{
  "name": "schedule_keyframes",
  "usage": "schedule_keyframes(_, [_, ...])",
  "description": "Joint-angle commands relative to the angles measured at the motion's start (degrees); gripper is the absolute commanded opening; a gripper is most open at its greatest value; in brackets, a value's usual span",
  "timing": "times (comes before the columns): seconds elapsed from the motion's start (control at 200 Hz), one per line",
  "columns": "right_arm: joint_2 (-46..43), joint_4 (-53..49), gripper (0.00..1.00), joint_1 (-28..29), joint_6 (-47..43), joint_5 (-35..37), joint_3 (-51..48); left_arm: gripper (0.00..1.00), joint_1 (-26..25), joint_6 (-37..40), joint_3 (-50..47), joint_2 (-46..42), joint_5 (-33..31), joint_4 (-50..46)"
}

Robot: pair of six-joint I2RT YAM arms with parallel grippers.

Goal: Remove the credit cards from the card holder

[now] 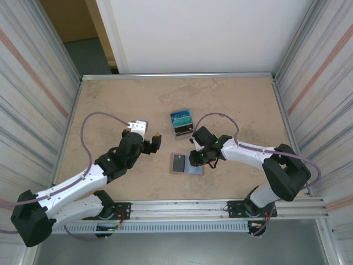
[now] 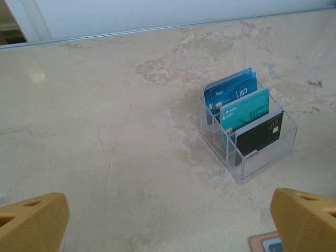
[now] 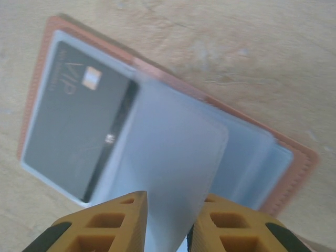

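Observation:
The tan-brown card holder (image 1: 186,164) lies open and flat on the table in front of the right arm. A black card (image 3: 73,126) sits in its left pocket behind a pale sleeve. My right gripper (image 3: 170,223) hangs low over the holder's (image 3: 176,80) middle. Its jaws stand a little apart, and a raised, blurred pale blue-grey inner panel (image 3: 173,157) fills the gap between them. I cannot tell whether the fingers press on the panel. My left gripper (image 2: 168,220) is wide open over bare table, left of the holder, whose corner (image 2: 266,242) shows beside the right finger (image 2: 307,218).
A clear plastic stand (image 1: 181,122) behind the card holder has blue, teal and black cards (image 2: 239,107) upright in its slots. Corrugated walls close in the table on the left and right, and a metal rail (image 1: 220,207) runs along the near edge.

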Motion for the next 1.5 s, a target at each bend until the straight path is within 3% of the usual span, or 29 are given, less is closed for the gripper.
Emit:
schedule_keyframes(0.0, [-1.1, -1.1, 0.26, -0.8, 1.2, 1.3, -0.5, 0.99, -0.4, 1.1, 2.0, 1.1, -2.4, 1.3])
schedule_keyframes(0.491, [4.8, -0.2, 0.24, -7.0, -1.6, -0.2, 0.3, 0.99, -0.5, 1.3, 2.4, 5.1, -0.2, 0.5])
schedule_keyframes(0.932, [1.8, -5.6, 0.24, -10.5, -5.3, -0.2, 6.0, 0.99, -0.8, 4.6, 3.1, 11.2, 3.5, -0.8])
schedule_keyframes(1.203, [-3.4, -9.2, 0.26, -9.8, 4.4, -2.1, 8.1, 0.99, -4.2, 6.8, 2.9, 18.1, 3.5, -1.5])
schedule_keyframes(1.498, [-5.6, -10.5, 0.27, -2.9, 14.2, 1.2, 8.4, 0.99, -5.1, 2.8, -0.9, 24.0, 8.3, 7.0])
